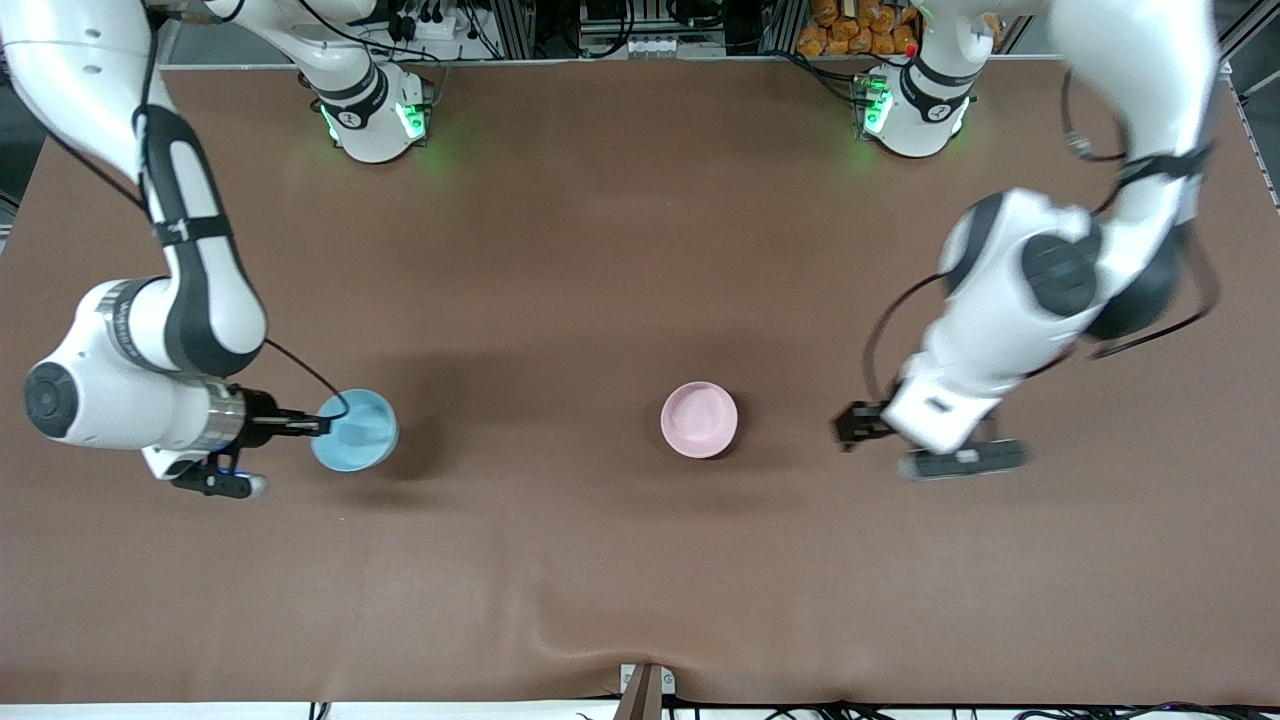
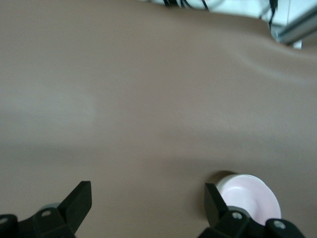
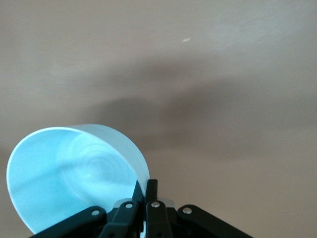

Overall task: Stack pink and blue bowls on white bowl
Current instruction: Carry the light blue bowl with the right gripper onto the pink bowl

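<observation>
Jaws first: my right jaws are clenched on the rim of the blue bowl, one finger inside the wall and one outside. The bowl hangs tilted from that pinch, over the table's right-arm end; whether its base touches the table I cannot tell. My left jaws are released, spread wide and empty, well above the table near the left arm's end.

Between the two jaws sits the pink bowl, upright on the table, closer to the left jaws than to the right. In the left wrist view it shows just past one open finger, a pale rim seemingly beneath it. I take that to be the white bowl under the pink one, though I cannot confirm it.

Handling, as I judge it: the bowls look small, light, rigid and glossy, so a rim pinch can slip or let the bowl swing. The thin wall is the only real hold; I would grip it square and deep. They could chip if dropped, so I would lower the blue bowl level into the pink one.

Covering the table is a smooth brown mat, slightly rippled at the edge nearest the front camera. Cables and green-lit arm bases line the top of the front view.
</observation>
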Controlling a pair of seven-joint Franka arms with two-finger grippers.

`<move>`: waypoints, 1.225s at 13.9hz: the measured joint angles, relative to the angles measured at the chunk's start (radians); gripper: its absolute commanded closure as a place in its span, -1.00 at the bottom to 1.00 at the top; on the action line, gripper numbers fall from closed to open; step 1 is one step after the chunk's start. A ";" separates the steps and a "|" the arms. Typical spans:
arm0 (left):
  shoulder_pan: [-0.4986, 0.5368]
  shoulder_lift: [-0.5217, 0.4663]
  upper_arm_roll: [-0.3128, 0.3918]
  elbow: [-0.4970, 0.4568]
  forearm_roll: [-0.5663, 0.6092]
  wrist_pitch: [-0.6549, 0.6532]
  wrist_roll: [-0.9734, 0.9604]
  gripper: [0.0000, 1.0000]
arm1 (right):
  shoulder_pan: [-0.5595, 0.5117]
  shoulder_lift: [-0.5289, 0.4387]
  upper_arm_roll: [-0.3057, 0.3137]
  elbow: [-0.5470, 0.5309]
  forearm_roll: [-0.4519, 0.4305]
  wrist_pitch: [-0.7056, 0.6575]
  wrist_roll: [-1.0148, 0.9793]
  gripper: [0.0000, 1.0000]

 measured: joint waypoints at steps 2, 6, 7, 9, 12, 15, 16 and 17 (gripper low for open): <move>0.029 -0.080 0.001 0.011 0.000 -0.070 0.030 -1.00 | 0.074 -0.002 0.001 0.037 0.047 -0.012 0.132 1.00; 0.054 -0.139 0.002 0.074 0.000 -0.211 0.030 -1.00 | 0.260 0.016 0.003 0.098 0.081 0.011 0.471 1.00; 0.056 -0.139 0.002 0.080 0.000 -0.229 0.030 -1.00 | 0.306 0.037 0.003 0.123 0.082 0.032 0.565 1.00; 0.056 -0.139 0.001 0.083 0.000 -0.265 0.030 -1.00 | 0.397 0.105 0.003 0.187 0.085 0.102 0.740 1.00; 0.055 -0.139 0.000 0.093 0.000 -0.320 0.030 -1.00 | 0.524 0.208 0.003 0.248 0.086 0.292 0.924 1.00; 0.053 -0.143 -0.002 0.103 0.000 -0.342 0.030 -1.00 | 0.619 0.288 0.000 0.299 0.086 0.366 1.029 1.00; 0.053 -0.149 -0.002 0.105 0.000 -0.354 0.030 -1.00 | 0.634 0.310 -0.001 0.317 0.086 0.368 1.043 1.00; 0.053 -0.158 -0.002 0.106 0.000 -0.369 0.030 -1.00 | 0.640 0.327 -0.002 0.329 0.086 0.368 1.048 1.00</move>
